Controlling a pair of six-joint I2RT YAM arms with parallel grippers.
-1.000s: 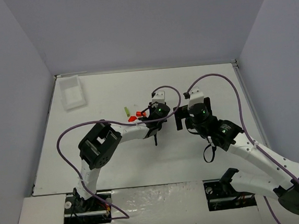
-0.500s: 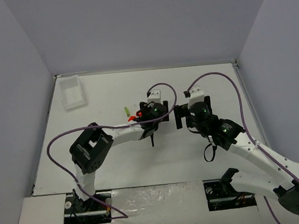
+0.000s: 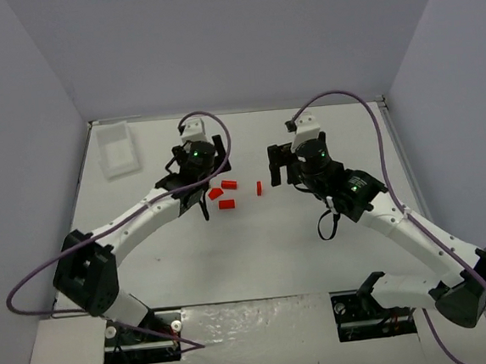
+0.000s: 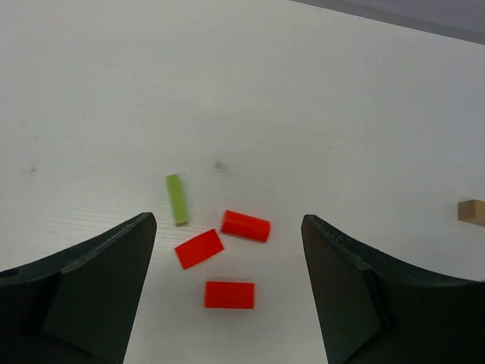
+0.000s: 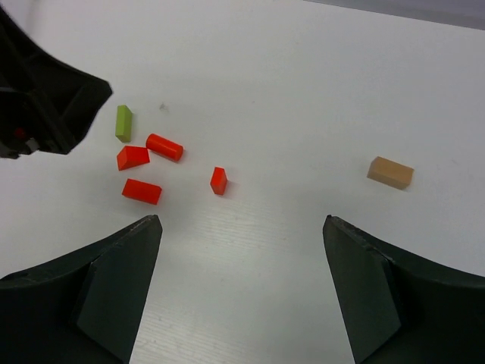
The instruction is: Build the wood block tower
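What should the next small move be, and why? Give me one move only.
Probably shift the right jaws, open and empty, left over the small red block apart from the other reds and lower onto it. Nothing is stacked yet: the red blocks and the green stick lie loose in a cluster, and the small red one, standing apart from them, seems the likeliest to place first.

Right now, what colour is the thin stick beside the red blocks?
The stick is yellow-green; clearest from left wrist.
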